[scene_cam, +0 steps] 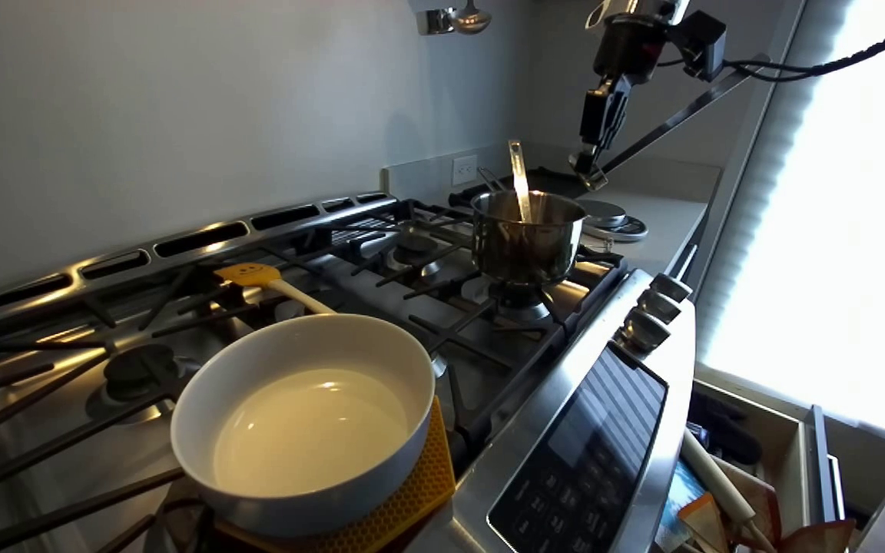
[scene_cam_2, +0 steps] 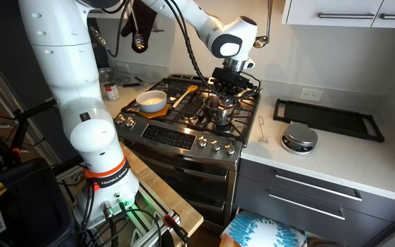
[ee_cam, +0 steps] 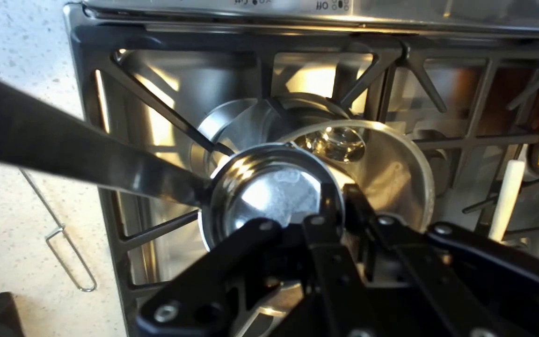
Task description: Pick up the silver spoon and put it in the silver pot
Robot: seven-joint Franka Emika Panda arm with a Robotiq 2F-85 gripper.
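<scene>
- While the silver pot [scene_cam: 523,250] sits upright on a stove burner [scene_cam: 523,307], the gripper [ee_cam: 340,189] points down, near the pot's rim and higher than it.
- The gripper has hold of the silver spoon [ee_cam: 157,176]: its 2 fingers stand close together, with the side of the spoon's round bowl pinched between them (1 finger inside the bowl, 1 outside).
- The spoon is held above the level of the pot's rim, and in the wrist view its bowl hides part of the pot's opening; how much of the bowl is straight over that opening, I cannot tell.
- From the bowl, the spoon's long, flat, dark handle [scene_cam: 681,114] slants upward, to the right of the pot in an exterior view.
- A paler utensil [scene_cam: 520,177] stands in the pot at a slight tilt, its orange-tinted handle poking out past the rim.
- To the left of the pot, in both exterior views, a large pale pan [scene_cam_2: 152,107] rests on an orange trivet [scene_cam: 436,461].
- Between the pan and the pot, in an exterior view, lies a yellow spatula [scene_cam_2: 183,97] with a pale handle.
- Well apart from the pot, to its right in an exterior view, a kitchen scale [scene_cam_2: 299,134] stands on the counter [scene_cam_2: 338,166], with a black tray [scene_cam_2: 326,120] farther right.
</scene>
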